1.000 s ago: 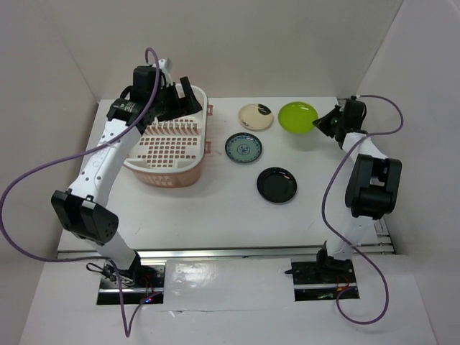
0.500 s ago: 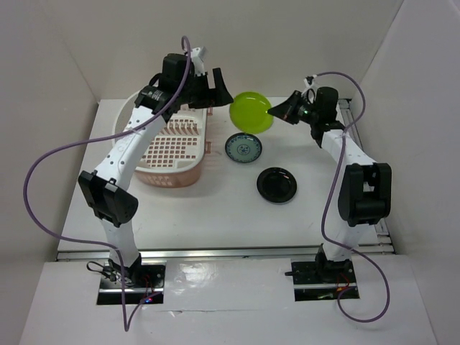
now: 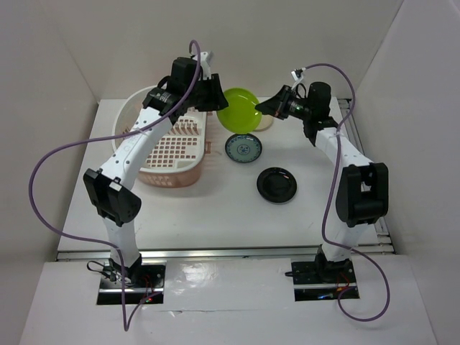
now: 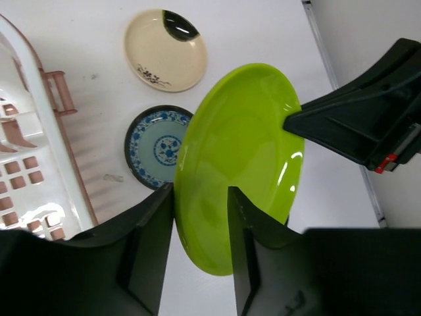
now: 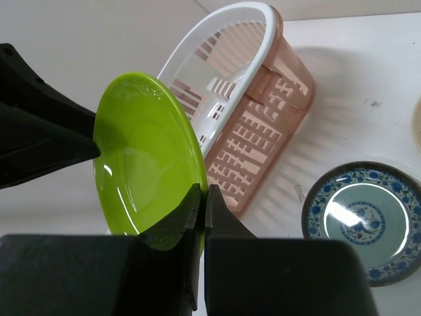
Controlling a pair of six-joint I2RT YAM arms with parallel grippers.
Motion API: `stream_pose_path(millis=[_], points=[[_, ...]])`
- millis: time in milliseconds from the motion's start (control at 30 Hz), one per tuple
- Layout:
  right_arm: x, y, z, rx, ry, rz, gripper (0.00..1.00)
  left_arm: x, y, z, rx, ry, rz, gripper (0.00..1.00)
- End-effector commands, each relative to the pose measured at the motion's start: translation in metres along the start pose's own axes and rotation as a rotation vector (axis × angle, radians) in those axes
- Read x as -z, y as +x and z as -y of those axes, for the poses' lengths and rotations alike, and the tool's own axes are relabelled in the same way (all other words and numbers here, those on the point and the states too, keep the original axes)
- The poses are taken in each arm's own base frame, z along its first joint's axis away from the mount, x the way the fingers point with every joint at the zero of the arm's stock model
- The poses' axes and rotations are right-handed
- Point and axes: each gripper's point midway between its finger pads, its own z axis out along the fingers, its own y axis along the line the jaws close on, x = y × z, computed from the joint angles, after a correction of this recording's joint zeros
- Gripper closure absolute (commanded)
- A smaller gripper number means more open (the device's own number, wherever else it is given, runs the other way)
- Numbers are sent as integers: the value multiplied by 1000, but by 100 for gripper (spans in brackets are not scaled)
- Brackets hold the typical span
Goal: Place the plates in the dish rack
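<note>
The pale pink dish rack (image 3: 169,177) stands on the left of the bench (image 3: 215,208), its lattice floor and upright prongs in plain sight under the left arm. Three plates lie flat on the bench to its right. The cream plate (image 4: 166,49) is farthest back, the blue-patterned plate (image 3: 243,148) is just beside the rack's handle, and the black plate (image 3: 277,184) is nearer us and further right.

We see the lime green plate (image 3: 241,109) held up in the air, tilted on edge, between the two arms and just right of the rack's far end. The right claw (image 5: 202,191) is pinched tight on the plate's rim. The left claw (image 4: 200,192) straddles the opposite rim with its fingers partly apart, one on either side. We cannot tell whether they press on the plate.
</note>
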Motion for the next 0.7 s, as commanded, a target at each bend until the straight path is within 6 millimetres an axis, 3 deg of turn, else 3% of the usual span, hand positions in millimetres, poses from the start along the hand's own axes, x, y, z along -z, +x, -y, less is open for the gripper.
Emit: stream_pose_path(millis=[0, 100, 133, 200, 233, 333, 367, 400, 433, 467, 567, 667], points=[[-3, -26, -47, 113, -130, 50, 100, 1, -9, 0, -24, -13, 41, 52], [-3, -28, -51, 123, -149, 56, 100, -2, -6, -7, -22, -43, 34, 63], [-4, -26, -50, 100, -156, 48, 100, -2, -4, -8, -21, -47, 25, 77], [-3, -23, -50, 95, -170, 46, 100, -6, -2, -11, -20, -59, 21, 86], [-3, -24, -53, 83, -176, 51, 100, -6, 0, -12, -19, -62, 12, 98], [-4, -20, -60, 91, -208, 43, 100, -4, -5, -15, -20, -87, 33, 100], [-6, -21, -58, 90, -207, 42, 88, -4, -6, -17, -20, -95, 36, 100], [-6, -23, -60, 90, -207, 42, 55, 0, -10, -17, -21, -104, 50, 100], [-6, -22, -58, 90, -201, 37, 13, 0, -12, -22, -21, -134, 63, 100], [-8, -21, -55, 78, -194, 28, 0, 4, -13, -26, -30, -152, 72, 100], [-10, -23, -48, 96, -160, 34, 0, 21, -27, -42, -56, -261, 132, 100], [-8, -26, -26, 73, -88, 49, 0, 43, -44, -62, -99, -396, 205, 100]])
